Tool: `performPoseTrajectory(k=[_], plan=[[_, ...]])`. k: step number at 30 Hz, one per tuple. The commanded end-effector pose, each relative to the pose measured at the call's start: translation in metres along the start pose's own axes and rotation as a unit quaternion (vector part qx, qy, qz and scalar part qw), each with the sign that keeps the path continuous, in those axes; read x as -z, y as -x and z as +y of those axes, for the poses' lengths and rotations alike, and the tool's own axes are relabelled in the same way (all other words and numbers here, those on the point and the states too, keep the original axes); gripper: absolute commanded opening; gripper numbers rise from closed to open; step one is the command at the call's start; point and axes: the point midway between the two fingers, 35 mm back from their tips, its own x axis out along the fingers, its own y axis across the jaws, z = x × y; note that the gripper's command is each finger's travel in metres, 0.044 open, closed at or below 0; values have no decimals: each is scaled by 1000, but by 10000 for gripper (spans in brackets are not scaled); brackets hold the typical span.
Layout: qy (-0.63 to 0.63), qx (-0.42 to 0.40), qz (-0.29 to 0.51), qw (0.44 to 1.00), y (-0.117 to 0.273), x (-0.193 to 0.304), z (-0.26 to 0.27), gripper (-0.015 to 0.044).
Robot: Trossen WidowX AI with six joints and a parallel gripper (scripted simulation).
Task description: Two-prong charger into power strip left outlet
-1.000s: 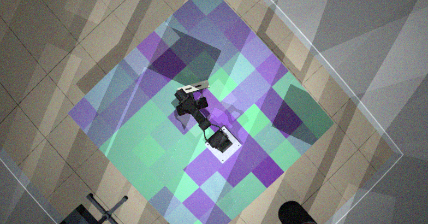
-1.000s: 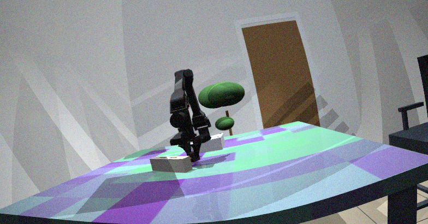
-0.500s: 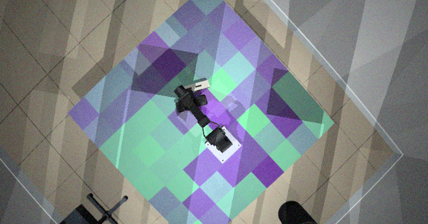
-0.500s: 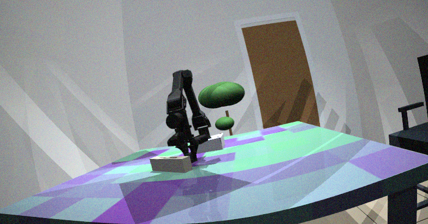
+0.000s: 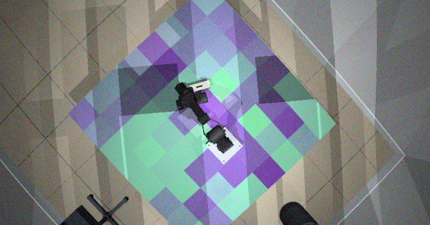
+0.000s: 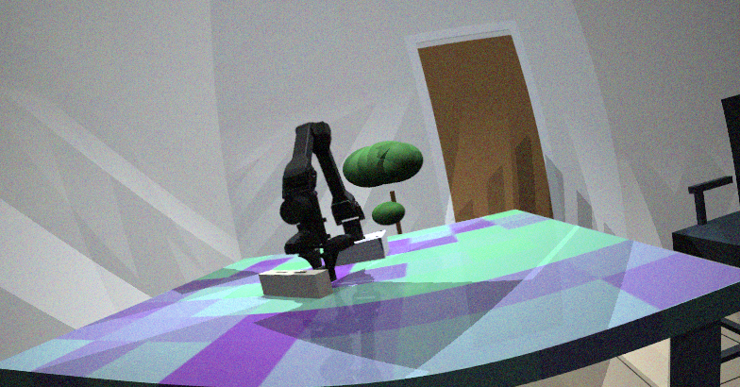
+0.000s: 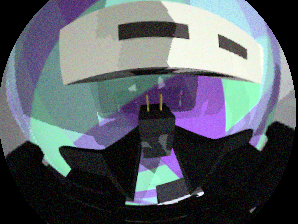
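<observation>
Charger [image 7: 156, 131] sits clamped between the gripper's [image 7: 157, 142] fingers.

Strip's L end hidden, top view.

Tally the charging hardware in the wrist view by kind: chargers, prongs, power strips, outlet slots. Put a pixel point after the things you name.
Two-prong charger [image 7: 157, 131]: 1
Brass-coloured prongs [image 7: 147, 103]: 2
Power strip [image 5: 205, 85] [image 6: 294, 284] [image 7: 95, 50]: 1
Dark outlet slots [image 7: 153, 31]: 2
Total: 6
</observation>
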Motion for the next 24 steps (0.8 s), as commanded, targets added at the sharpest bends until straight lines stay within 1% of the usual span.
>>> performPoseTrajectory(k=[1,24], plan=[[-1,-2,0,1000,0,-5,0,0],[-3,-2,0,1000,1,-12,0,0]])
